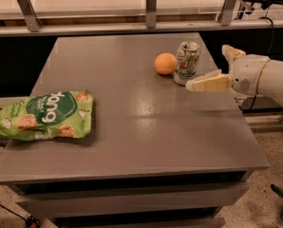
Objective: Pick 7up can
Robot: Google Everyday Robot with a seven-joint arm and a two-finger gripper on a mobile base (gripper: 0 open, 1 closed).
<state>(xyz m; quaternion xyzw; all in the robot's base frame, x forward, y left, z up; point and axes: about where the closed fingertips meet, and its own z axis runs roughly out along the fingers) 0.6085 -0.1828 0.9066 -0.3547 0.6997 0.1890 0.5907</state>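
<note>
The 7up can (186, 63) stands upright on the grey table (132, 127), at the far right, with white and green sides and a silver top. An orange ball (165, 63) sits just left of it, close to or touching it. My gripper (206, 67) reaches in from the right on a white arm. It is open and empty. One cream finger (209, 84) points left, its tip just right of the can's base. The other finger (231, 52) is farther back and higher. The gripper does not touch the can.
A green snack bag (46, 115) lies flat near the table's left edge. Metal railing posts (151, 4) and a ledge run behind the table. The table's right edge is under my arm. Cables lie on the floor to the right.
</note>
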